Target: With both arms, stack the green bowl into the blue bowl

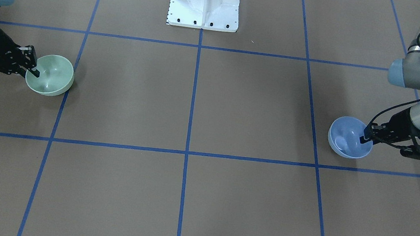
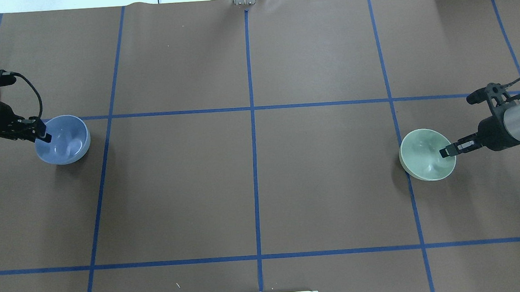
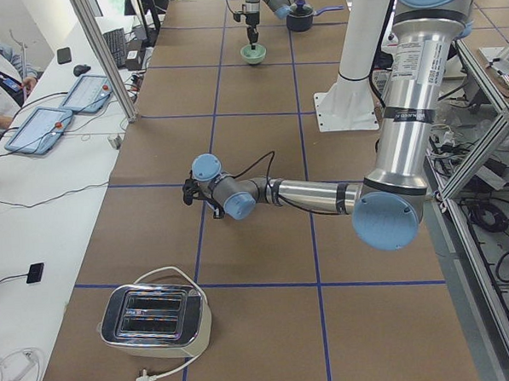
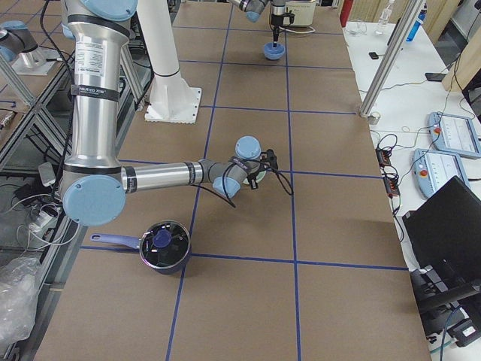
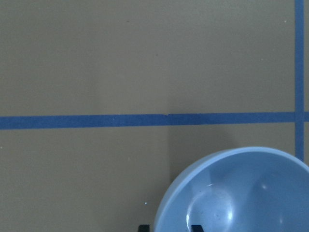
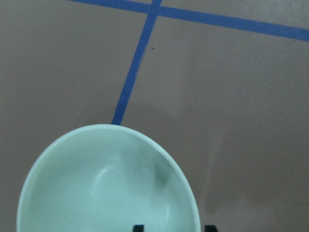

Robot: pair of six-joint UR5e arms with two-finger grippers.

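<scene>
I have each hand closing on the outer rim of its own bowl, one finger inside and one outside. The right hand (image 2: 445, 152) is closing on the green bowl (image 2: 426, 154); the left hand (image 2: 44, 135) is closing on the blue bowl (image 2: 62, 140). Taking the white pedestal (image 1: 205, 1) as my mark, the bowls sit well apart on opposite flanks of the bench (image 2: 253, 178), with the green bowl a little nearer the pedestal. Both are empty. The stack turns on bringing green across toward blue.

Brown table (image 2: 252, 173), blue tape grid (image 2: 251, 108)
</scene>
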